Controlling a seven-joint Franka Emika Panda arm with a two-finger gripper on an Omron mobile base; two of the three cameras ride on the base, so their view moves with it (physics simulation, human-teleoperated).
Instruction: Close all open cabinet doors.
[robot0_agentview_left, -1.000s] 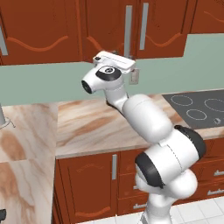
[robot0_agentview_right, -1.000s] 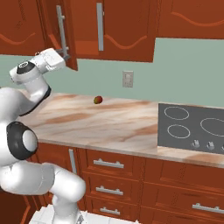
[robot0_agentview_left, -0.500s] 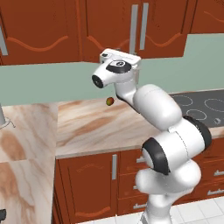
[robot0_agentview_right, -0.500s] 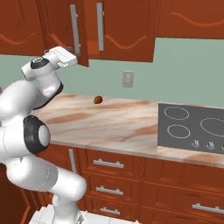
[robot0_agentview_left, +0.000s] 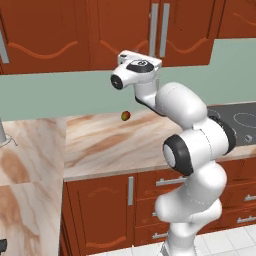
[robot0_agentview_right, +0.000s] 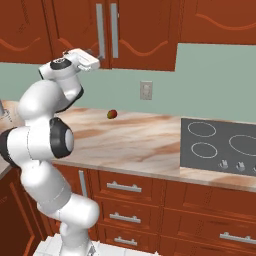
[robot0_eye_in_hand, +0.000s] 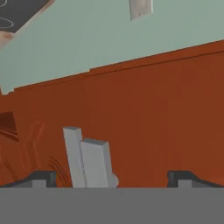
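Observation:
Two tall reddish-brown cabinet doors hang over the counter, their silver bar handles side by side. The left door (robot0_agentview_left: 120, 30) (robot0_agentview_right: 75, 30) lies about flush with the right door (robot0_agentview_left: 190, 30) (robot0_agentview_right: 145, 30). My gripper (robot0_agentview_left: 145, 59) (robot0_agentview_right: 92, 59) is raised to the lower edge of the left door, just left of the handles. It is open and holds nothing. In the hand view the gripper (robot0_eye_in_hand: 113, 179) faces the door wood up close, its fingertips (robot0_eye_in_hand: 43, 177) wide apart, with both handles (robot0_eye_in_hand: 89, 162) between them. Another door (robot0_agentview_left: 45, 35) hangs further left.
A small round reddish fruit (robot0_agentview_left: 126, 116) (robot0_agentview_right: 112, 114) lies on the marble counter (robot0_agentview_left: 100, 140) by the green wall. A black cooktop (robot0_agentview_right: 220, 145) sits to the right and a wall outlet (robot0_agentview_right: 146, 90) above the counter. Drawer fronts (robot0_agentview_right: 125, 187) run below.
The left cabinet door stood swung outward a second ago and has swung in toward its neighbour. My hand followed it to the right and up against it, with the jaws still open.

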